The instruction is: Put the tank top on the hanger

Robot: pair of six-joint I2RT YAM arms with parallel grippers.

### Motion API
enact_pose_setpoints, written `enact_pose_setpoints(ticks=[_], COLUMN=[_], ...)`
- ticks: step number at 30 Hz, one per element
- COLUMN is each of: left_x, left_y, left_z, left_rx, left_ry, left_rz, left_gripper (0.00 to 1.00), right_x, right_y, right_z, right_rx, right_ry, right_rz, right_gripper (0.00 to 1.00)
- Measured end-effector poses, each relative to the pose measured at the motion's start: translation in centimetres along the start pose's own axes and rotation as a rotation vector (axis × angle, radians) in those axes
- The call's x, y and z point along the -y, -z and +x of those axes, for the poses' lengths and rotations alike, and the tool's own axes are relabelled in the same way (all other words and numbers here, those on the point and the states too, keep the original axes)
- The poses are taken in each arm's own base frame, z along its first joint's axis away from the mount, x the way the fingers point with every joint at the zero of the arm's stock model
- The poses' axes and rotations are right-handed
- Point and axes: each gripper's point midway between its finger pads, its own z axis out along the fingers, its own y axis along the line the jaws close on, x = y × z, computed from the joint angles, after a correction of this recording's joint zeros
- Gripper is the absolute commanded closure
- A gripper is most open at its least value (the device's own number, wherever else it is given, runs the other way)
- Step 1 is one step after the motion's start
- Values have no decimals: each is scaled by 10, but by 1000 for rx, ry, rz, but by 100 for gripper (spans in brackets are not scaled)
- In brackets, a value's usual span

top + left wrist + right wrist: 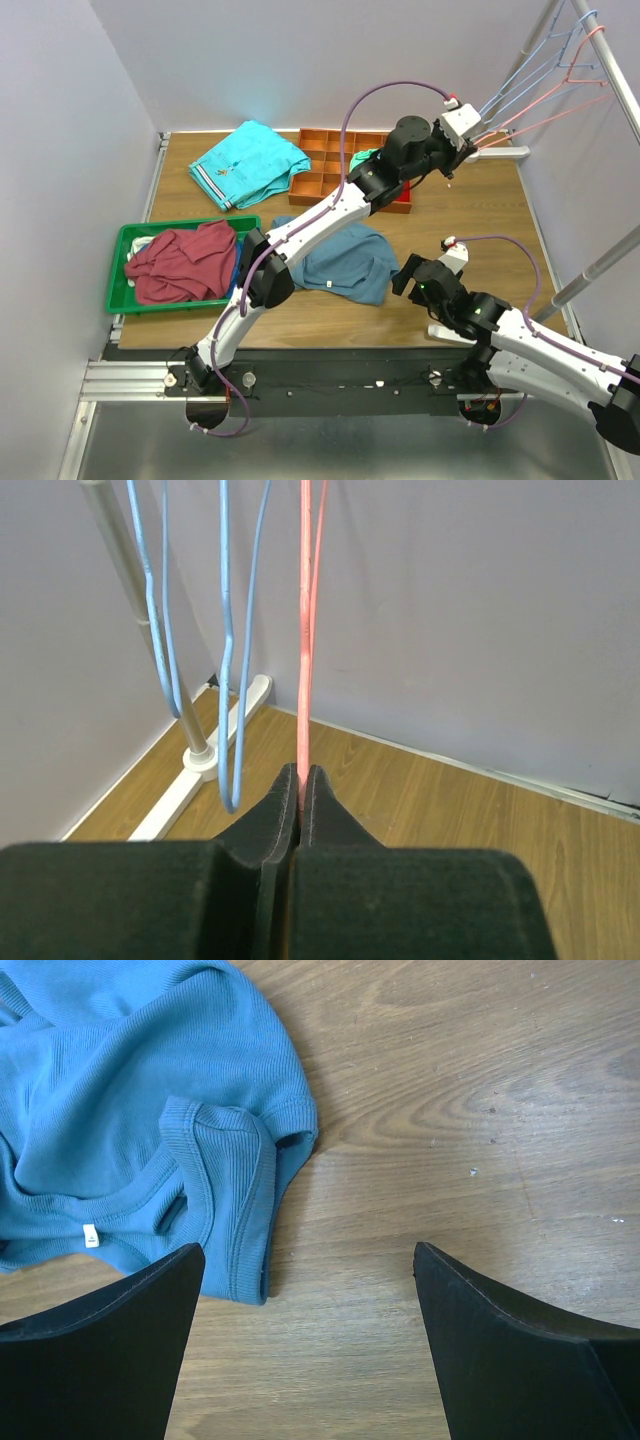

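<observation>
The left tool is pinched shut on the hanger. The right tool gapes empty, the tank top at its ten o'clock.

tank top: steel-blue | hanger: pink | shirt: turquoise, striped hem | tray: green

The wooden table carries the crumpled tank top near its middle. A turquoise shirt and an orange compartment box lie at the far side. A green tray stands at the left edge.
</observation>
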Motion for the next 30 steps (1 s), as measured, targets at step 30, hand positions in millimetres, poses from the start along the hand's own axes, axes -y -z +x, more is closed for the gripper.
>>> enact_pose_setpoints(ticks=[30], left_x=[4], left_y=[33], left_z=[-54], left_rx=[71], left_ry=[-39], left_rz=[-33], left_gripper=[100], right_x=[-4], right_y=[3], right_z=[-12], right_rx=[32], right_ry=[7], right_rz=[2], right_gripper=[5])
